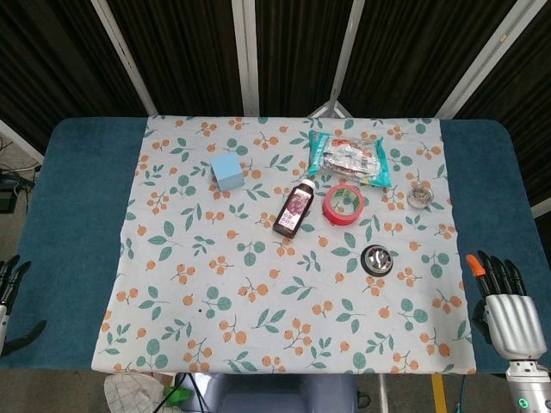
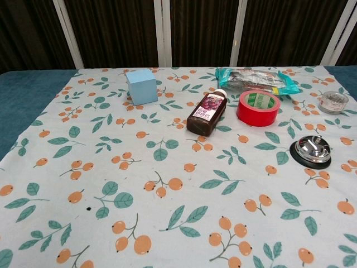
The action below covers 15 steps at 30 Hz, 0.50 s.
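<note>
While both robot hands wait at the desk [image 1: 77, 215] edges, objects sit clustered far back

Right robot hand [image 1: 506, 301] spread, empty, nearest the bell [image 1: 377, 259]; left robot hand [image 1: 10, 280] spread, empty; bottle [image 1: 294, 207] lies beside red tape [image 1: 344, 204]

Head view high, steeply down over the whole floral cloth [image 1: 284, 284]; chest view low, close, shallower, same cloth.
</note>
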Tool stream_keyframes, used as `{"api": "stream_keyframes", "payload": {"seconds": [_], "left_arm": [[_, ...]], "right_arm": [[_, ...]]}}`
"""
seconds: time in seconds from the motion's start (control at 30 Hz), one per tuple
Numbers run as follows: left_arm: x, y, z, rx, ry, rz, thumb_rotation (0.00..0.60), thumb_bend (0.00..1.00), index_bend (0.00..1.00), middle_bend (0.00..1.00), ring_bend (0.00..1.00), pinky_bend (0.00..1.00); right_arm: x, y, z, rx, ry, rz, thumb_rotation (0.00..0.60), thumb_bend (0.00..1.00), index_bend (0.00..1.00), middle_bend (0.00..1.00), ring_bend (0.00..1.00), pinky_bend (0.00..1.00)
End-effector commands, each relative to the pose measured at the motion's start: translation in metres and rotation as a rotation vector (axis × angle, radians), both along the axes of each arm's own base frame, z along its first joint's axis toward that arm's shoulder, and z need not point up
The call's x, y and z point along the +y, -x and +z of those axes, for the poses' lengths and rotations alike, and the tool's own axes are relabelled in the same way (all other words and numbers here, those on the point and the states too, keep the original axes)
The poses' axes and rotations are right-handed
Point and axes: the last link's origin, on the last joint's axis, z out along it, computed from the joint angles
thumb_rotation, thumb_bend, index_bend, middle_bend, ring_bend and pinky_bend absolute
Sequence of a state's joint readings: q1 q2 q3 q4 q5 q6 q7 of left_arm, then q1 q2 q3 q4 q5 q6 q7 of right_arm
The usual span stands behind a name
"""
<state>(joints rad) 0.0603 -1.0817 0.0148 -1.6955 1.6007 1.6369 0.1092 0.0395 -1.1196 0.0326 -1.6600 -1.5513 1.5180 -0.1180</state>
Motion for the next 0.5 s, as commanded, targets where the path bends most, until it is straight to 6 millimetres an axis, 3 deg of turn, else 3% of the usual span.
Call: {"api": "stream_keyframes", "payload": {"seconds": [0.03,0.5], "left_arm": [[-0.0010,-0.0002,0.0009,-0.002,-0.005,-0.003,0.600,0.29,0.07,0.00,0.00,0.09],[-0.0011,0.0002,-0.0008,0.003,-0.003,0.001,0.600,0.29,0.07,0.00,0.00,0.09]], "right_arm": [[0.0000,0.0005,0.0000,0.001,-0.001,-0.003,0.600,0.95,0.02,0.00,0.00,0.00],[-0.0028,0.0021,-0.0016,-0.007,-0.010,-0.006,0.600,0.95,0.02,0.00,0.00,0.00]]}}
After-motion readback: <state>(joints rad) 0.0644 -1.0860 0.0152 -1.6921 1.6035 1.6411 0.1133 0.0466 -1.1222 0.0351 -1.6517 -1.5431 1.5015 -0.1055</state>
